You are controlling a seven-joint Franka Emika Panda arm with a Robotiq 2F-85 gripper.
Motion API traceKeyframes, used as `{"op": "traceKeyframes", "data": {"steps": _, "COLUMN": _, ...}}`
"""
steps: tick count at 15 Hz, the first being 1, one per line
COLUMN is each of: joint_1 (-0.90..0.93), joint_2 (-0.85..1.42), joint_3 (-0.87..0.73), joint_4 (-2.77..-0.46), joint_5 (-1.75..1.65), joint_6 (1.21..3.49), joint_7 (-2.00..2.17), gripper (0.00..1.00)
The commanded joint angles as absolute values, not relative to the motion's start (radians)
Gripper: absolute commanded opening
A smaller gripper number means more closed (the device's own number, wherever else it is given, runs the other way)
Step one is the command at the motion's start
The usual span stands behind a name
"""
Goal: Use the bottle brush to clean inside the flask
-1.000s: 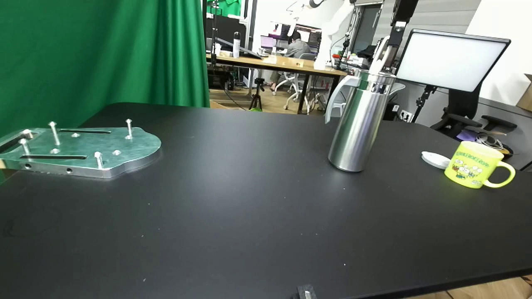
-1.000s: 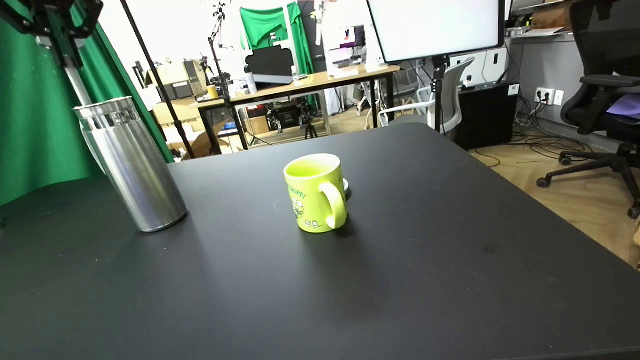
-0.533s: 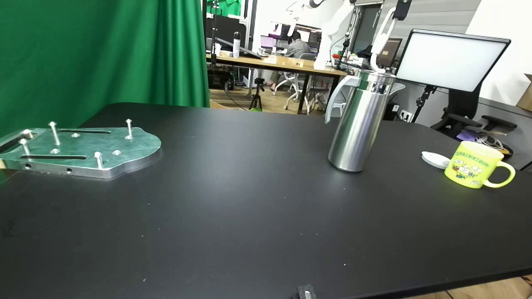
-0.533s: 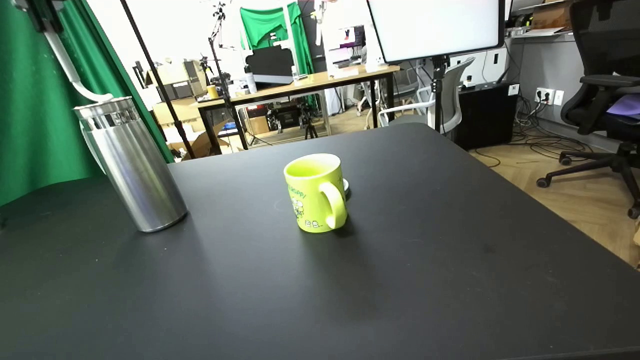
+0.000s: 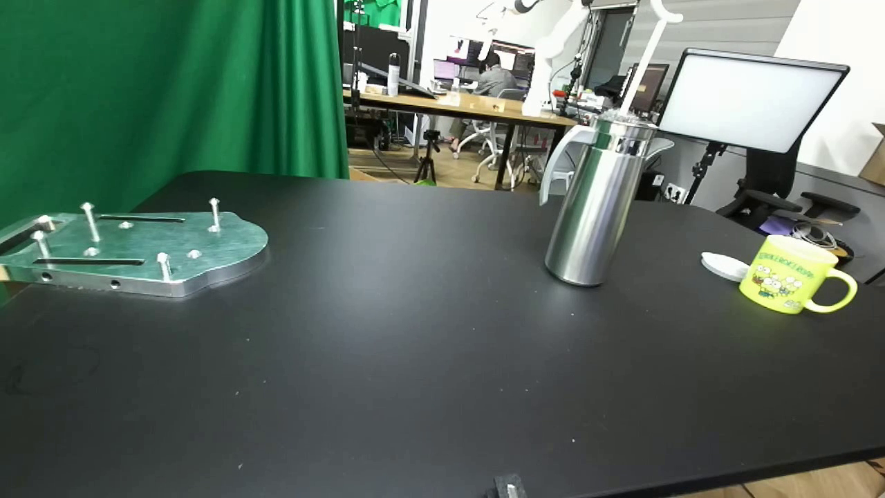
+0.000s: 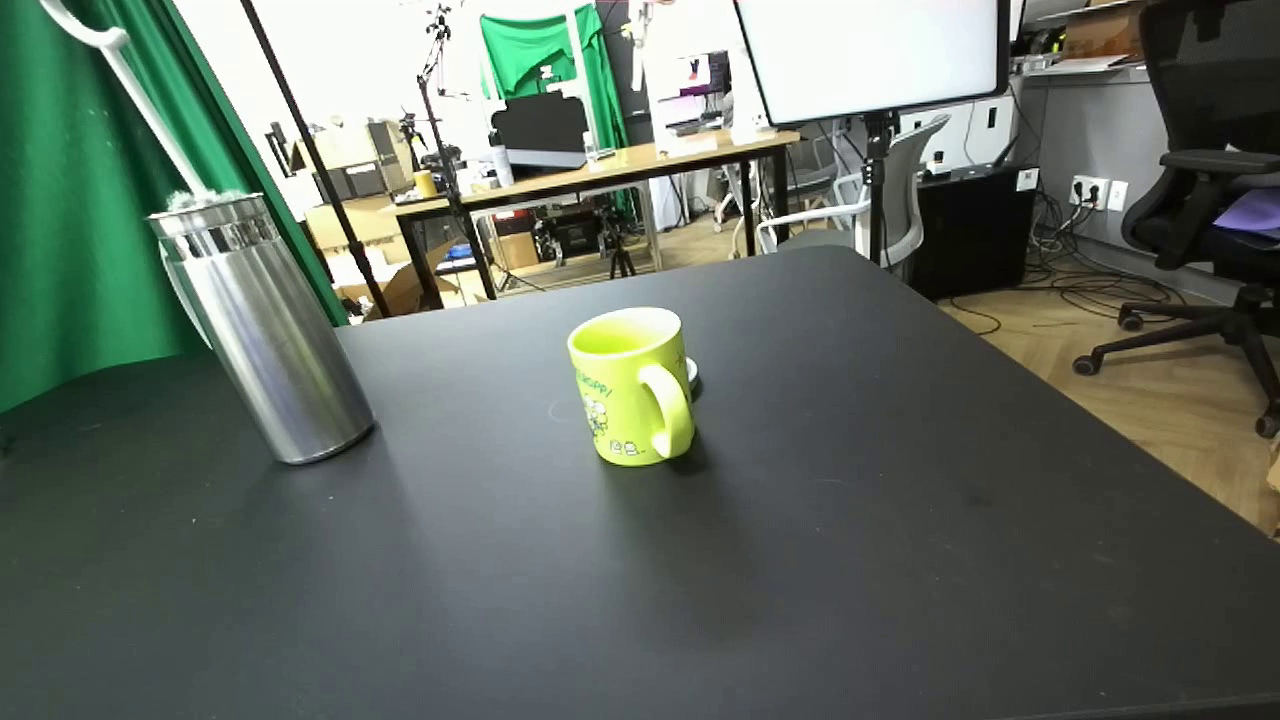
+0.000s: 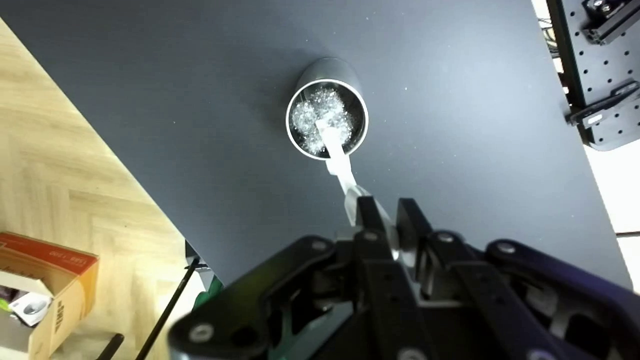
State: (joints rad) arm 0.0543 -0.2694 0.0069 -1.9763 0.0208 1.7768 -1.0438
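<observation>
The flask (image 5: pixel 594 207) stands upright on the table (image 5: pixel 387 346), and the bottle brush (image 6: pixel 155 118) rises out of its mouth, the bristles (image 7: pixel 320 112) mostly just inside the rim with a few tufts over it in both exterior views. The coming move turns on one line: the flask lies below the gripper (image 7: pixel 390 215), and the brush's shaft runs up roughly along the flask's long axis, then crooks sideways above the flask before it reaches the fingers (image 7: pixel 368 214). In the wrist view these are parted only by the width of the shaft, which passes between them and looks firmly held. I take this for scrubbing, near the top of a stroke, or for drawing the brush out; a push would best go straight down the flask's axis, as the crook could turn it into a sideways nudge.

Well apart from the flask, away from its handle, the mug (image 5: pixel 787 274) carries green letters over cartoon figures, seemingly ending in "ROPPI", the rest unclear. Far from the flask and lower, a cardboard box (image 7: pixel 72 302) bears dark letters, perhaps ending in "MENS", and unreadable print on a red flap (image 7: pixel 47 252). No writing shows on the flask or the brush
</observation>
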Motion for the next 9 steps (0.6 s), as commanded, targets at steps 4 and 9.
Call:
{"op": "traceKeyframes", "data": {"steps": 4, "joint_1": 0.047, "joint_2": -0.188, "joint_3": -0.039, "joint_4": -1.988, "joint_5": 0.04, "joint_6": 1.81, "joint_7": -1.054, "gripper": 0.04}}
{"op": "traceKeyframes", "data": {"steps": 9, "joint_1": 0.023, "joint_2": -0.072, "joint_3": -0.053, "joint_4": -2.021, "joint_5": 0.068, "joint_6": 1.849, "joint_7": -1.067, "gripper": 0.04}}
